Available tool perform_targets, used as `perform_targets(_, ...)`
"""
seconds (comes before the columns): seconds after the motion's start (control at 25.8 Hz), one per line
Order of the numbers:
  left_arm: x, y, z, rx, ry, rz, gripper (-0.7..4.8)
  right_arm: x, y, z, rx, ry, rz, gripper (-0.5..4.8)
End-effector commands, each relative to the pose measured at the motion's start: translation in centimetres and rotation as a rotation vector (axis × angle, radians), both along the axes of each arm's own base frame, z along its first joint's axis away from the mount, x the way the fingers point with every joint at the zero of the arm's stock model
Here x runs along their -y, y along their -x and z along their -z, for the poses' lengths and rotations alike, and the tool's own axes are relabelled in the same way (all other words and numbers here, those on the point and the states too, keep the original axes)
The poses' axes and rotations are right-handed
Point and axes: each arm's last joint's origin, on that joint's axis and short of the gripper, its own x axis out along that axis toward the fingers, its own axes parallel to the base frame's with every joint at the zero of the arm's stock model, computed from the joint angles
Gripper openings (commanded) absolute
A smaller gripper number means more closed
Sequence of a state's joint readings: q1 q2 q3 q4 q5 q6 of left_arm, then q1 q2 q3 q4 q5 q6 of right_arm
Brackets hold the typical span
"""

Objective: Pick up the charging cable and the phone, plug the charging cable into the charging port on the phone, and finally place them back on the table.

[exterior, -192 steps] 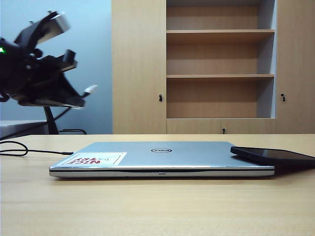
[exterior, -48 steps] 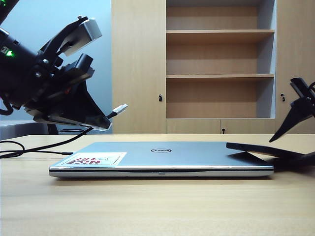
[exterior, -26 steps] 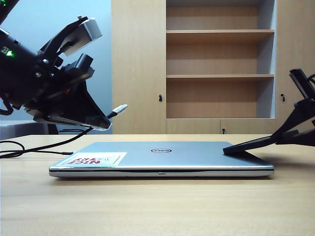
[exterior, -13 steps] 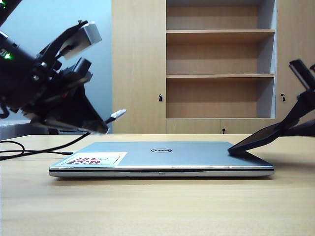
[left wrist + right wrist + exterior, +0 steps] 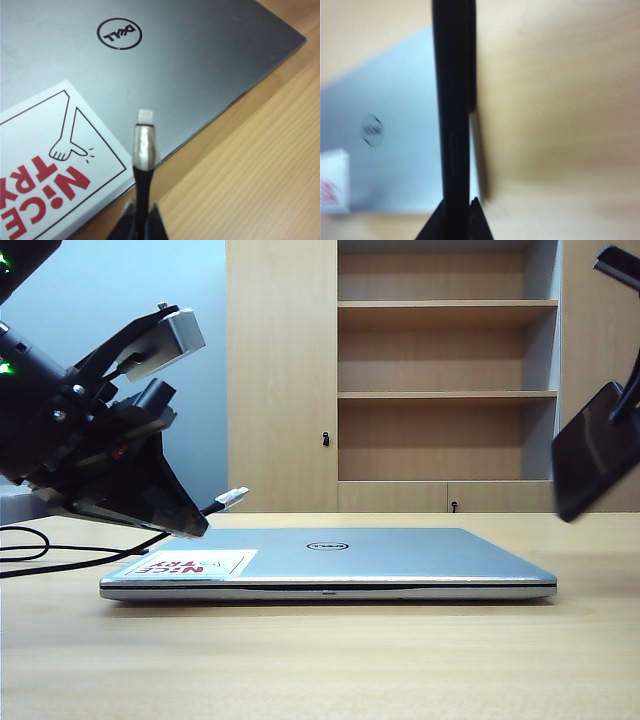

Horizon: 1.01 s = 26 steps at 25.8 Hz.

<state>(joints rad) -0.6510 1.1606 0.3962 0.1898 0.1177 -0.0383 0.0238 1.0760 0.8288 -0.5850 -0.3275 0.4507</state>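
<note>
- The left gripper (image 5: 141,220) has its fingers pressed together on the black cord of the charging cable (image 5: 143,150), just behind the silver plug collar; the small white-metal tip juts out past the fingertips.
- Below and ahead of that tip lies the closed silver laptop (image 5: 200,65), its lid bearing a round "DELL" logo (image 5: 119,33).
- Nearer the fingers, a white sticker (image 5: 45,165) on the lid reads "NiCE TRY" in red letters, with a line drawing of a pointing hand.
- In the exterior view the left gripper (image 5: 195,525) hangs above the laptop's left corner, and the cord trails away from it to the left over the table (image 5: 320,660).
- The right gripper (image 5: 457,217) is clamped on the phone (image 5: 454,100), seen edge-on as a blurred black bar running out from the fingers.
- In the exterior view the phone (image 5: 595,450) is clear of the table, tilted steeply, above and right of the laptop's right end.
- Behind stands a wooden shelf cabinet (image 5: 445,380).
</note>
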Motion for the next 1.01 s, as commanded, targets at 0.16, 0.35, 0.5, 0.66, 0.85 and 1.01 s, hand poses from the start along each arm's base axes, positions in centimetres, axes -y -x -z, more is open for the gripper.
perform_targets(0.16, -0.3, 0.5, 0.7, 0.037, -0.062, 0.053, -0.06, -1.5, 1.4, -2.3, -0.089, 0.208, -0.097, -0.09)
perform_targets(0.35, -0.6, 0.9, 1.5, 0.016, -0.08, 0.056, -0.06, -3.0, 2.6, -1.9, -0.175, 0.328, -0.174, -0.09)
perform_targets(0.5, -0.5, 0.8, 1.4, 0.028, -0.071, 0.055, -0.06, -3.9, 3.3, -1.0, -0.286, 0.43, -0.237, -0.09)
perform_targets(0.66, -0.5, 0.7, 1.3, 0.045, -0.059, 0.054, -0.06, -4.4, 2.9, 0.2, -0.399, 0.477, -0.276, -0.09)
perform_targets(0.85, -0.5, 0.7, 1.3, 0.046, -0.058, 0.054, -0.06, -4.9, 2.0, 1.5, -0.474, 0.518, -0.289, -0.09)
perform_targets(1.01, -0.5, 0.7, 1.3, 0.046, -0.058, 0.054, -0.06, -5.0, 1.6, 2.1, -0.504, 0.52, -0.296, -0.08)
